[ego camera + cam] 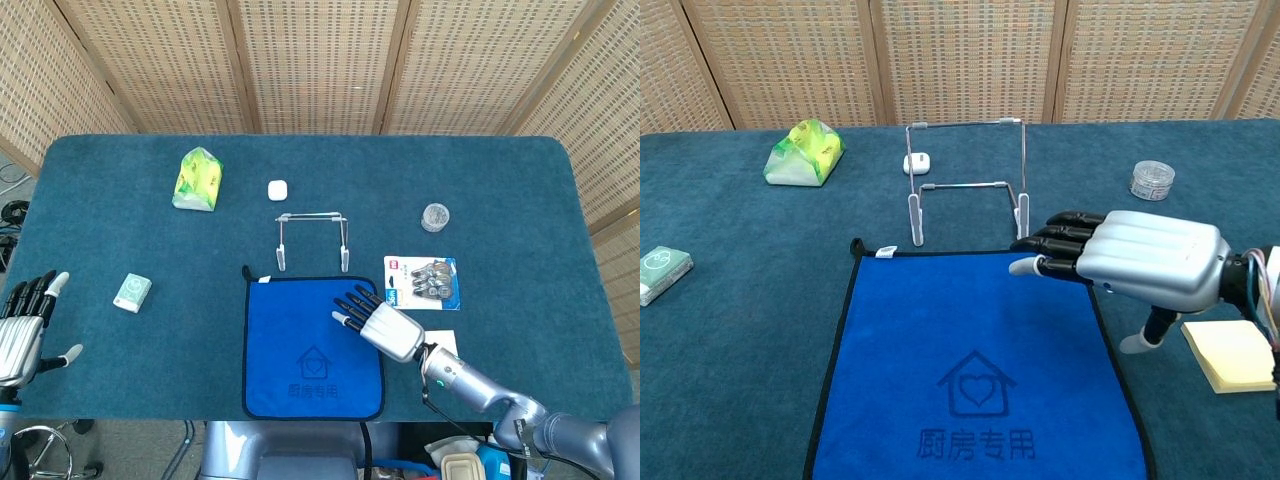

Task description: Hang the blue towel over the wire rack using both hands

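The blue towel (pixel 313 347), lying flat on the surface just in front of the wire rack (pixel 312 238), is likely soft and limp, so grip both far corners; the right hand (pixel 1135 256) hovers empty with fingers extended, the left hand (pixel 22 325) spread.

My head view looking steeply down over the whole worktop (pixel 90 200), my chest view low, level, nearer, both sharing the wire rack (pixel 312 240) and towel (pixel 300 350).
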You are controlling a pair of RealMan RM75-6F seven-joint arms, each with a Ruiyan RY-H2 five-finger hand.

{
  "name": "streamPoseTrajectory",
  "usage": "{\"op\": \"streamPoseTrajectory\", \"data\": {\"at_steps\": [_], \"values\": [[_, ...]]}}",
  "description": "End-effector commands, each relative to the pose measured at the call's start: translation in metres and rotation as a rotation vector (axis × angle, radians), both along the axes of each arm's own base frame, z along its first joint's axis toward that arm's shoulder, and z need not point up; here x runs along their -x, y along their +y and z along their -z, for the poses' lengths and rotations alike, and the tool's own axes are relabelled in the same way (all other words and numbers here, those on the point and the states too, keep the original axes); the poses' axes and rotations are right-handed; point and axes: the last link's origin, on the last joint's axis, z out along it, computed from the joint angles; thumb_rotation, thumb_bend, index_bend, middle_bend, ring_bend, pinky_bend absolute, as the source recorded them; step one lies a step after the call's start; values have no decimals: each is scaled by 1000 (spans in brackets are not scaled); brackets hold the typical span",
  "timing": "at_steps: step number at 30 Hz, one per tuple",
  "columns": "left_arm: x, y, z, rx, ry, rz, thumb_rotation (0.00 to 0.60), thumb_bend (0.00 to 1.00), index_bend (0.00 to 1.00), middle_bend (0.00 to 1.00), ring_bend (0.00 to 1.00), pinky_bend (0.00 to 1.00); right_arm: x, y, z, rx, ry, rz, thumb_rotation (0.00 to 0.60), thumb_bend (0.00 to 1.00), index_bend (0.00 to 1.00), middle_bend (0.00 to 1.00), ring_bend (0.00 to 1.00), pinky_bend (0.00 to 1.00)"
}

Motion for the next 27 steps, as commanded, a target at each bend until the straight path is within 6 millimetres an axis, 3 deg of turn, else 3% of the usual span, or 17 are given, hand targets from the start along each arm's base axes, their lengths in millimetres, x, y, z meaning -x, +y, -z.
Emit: {"op": "streamPoseTrajectory", "data": {"at_steps": [1, 27], "values": [[0, 0, 0, -1, 0, 0, 600, 192, 0, 0, 0, 0, 0, 0, 1, -2, 2, 0, 600, 0, 0, 0, 0, 0], [2, 0, -1, -6, -3, -10, 600, 193, 0, 0, 0, 0, 12, 1, 11, -2, 78, -43, 600, 0, 0, 0, 0, 0]]}}
